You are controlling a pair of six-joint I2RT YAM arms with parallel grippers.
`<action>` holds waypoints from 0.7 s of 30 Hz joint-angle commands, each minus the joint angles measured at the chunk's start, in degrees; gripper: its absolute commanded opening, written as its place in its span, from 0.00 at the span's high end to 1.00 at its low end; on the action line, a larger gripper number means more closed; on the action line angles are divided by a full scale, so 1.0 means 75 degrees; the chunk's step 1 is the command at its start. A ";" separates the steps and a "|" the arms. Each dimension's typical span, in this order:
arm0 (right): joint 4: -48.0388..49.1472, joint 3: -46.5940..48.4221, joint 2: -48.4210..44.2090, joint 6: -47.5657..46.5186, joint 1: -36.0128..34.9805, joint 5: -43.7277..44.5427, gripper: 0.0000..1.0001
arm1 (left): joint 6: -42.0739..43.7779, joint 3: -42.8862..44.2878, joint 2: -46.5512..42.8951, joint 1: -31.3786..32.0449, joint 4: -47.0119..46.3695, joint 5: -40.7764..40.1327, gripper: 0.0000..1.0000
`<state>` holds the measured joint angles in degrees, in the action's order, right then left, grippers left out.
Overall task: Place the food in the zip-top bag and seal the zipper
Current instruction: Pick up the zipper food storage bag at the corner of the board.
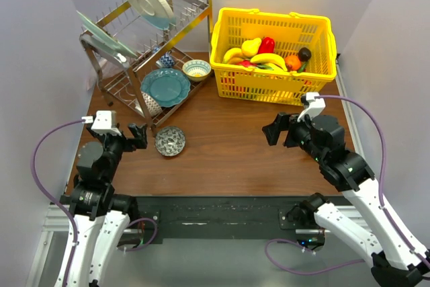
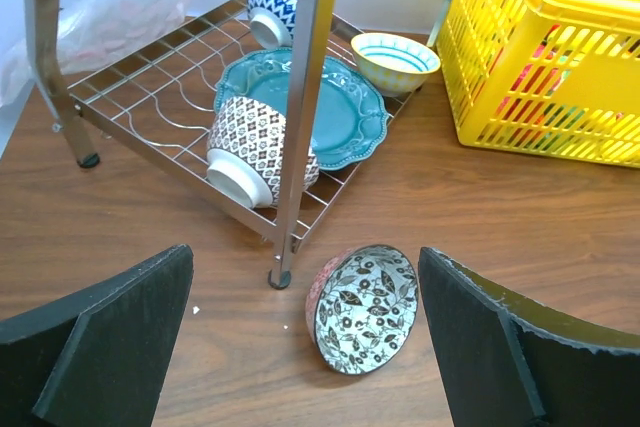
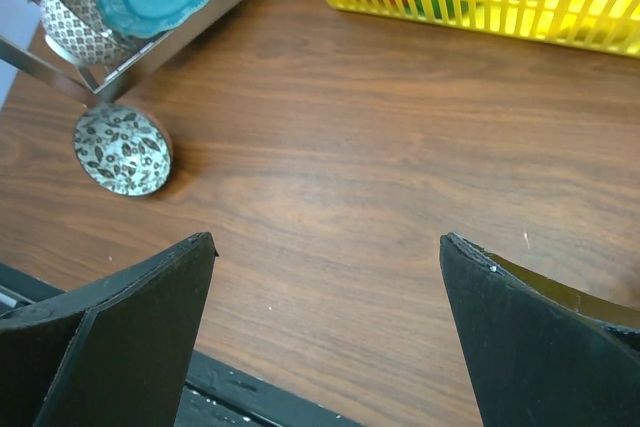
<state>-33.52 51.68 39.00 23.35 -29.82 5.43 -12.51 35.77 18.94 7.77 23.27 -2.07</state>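
The food [image 1: 265, 55] lies in the yellow mesh basket [image 1: 272, 82] at the back right: a yellow banana, a yellow pear-like piece, and red, orange and dark pieces. Red pieces show through the basket wall in the left wrist view [image 2: 545, 97]. A clear crinkly plastic bag [image 2: 110, 7] lies behind the dish rack at the far left; its zipper is not discernible. My left gripper [image 1: 138, 136] is open and empty over the table, near a patterned bowl [image 2: 365, 309]. My right gripper [image 1: 277, 129] is open and empty, in front of the basket, above bare wood [image 3: 327, 237].
A metal dish rack [image 1: 144, 38] stands at the back left with white plates, a teal plate [image 1: 164, 87] and small bowls. A cream and blue bowl [image 1: 196, 69] sits on its lower shelf. The black-and-white patterned bowl [image 1: 170, 141] lies tilted by a rack leg [image 2: 285, 237].
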 commanded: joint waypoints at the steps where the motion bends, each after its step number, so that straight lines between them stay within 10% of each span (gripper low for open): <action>1: 0.0285 -0.0199 -0.0079 0.0179 0.0027 0.0061 0.01 | -0.0078 0.0024 0.0205 -0.0052 -0.0407 0.0229 0.02; 21: 0.0450 -0.0024 0.0190 0.0062 0.0016 -0.0079 0.01 | -0.1014 0.1417 0.1201 -0.0040 0.0320 0.0404 0.00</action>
<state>-32.47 50.13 40.49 24.01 -29.82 5.21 -15.75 41.65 26.61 7.77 25.19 -0.95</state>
